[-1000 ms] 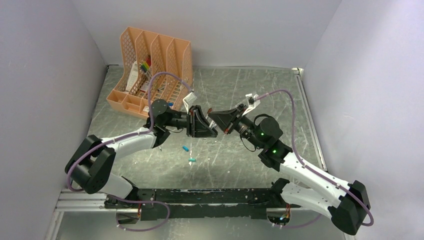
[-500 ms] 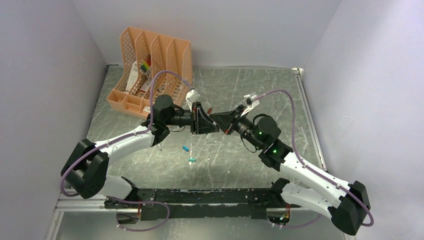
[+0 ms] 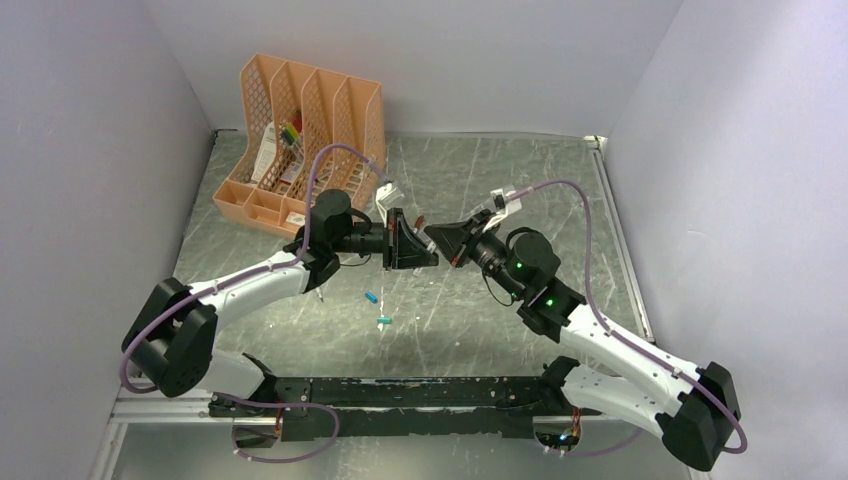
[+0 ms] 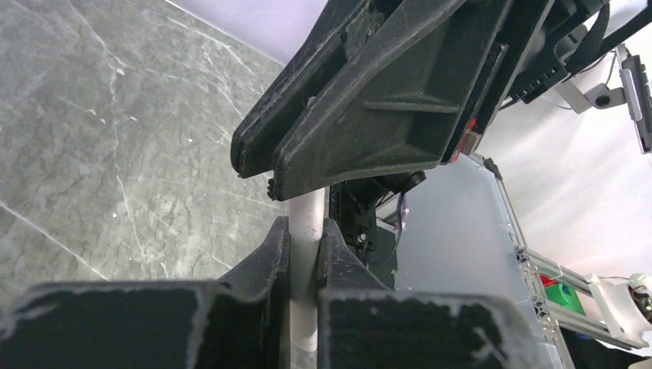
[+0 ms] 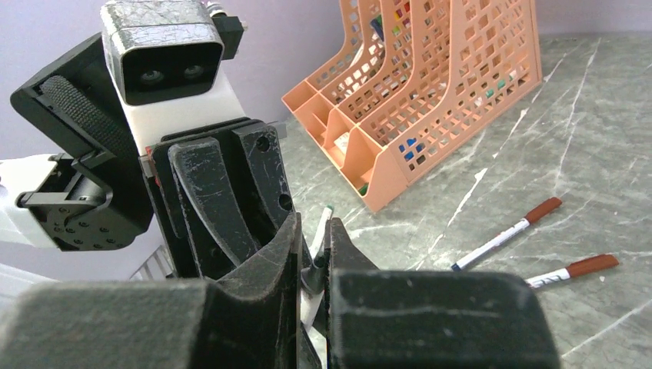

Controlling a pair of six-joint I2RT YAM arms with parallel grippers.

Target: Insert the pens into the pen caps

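My left gripper (image 3: 428,255) and right gripper (image 3: 432,235) meet tip to tip above the table's middle. In the left wrist view my left gripper (image 4: 306,227) is shut on a white-grey pen barrel (image 4: 306,261) that points up at the right gripper's fingers (image 4: 361,115). In the right wrist view my right gripper (image 5: 314,223) is shut on a small dark tube (image 5: 314,273) that looks like a pen cap. A white pen end with a teal tip (image 5: 324,215) shows just beyond it. Two small teal caps (image 3: 372,297) (image 3: 384,320) lie on the table below the grippers.
An orange mesh file organizer (image 3: 300,140) holding coloured markers stands at the back left, also in the right wrist view (image 5: 430,92). Two capped pens with red-brown caps (image 5: 503,234) (image 5: 573,270) lie on the grey marbled table (image 3: 520,170). Grey walls enclose the sides.
My left gripper has closed and turned at the wrist. The right arm has barely shifted. The caps on the table have not moved.
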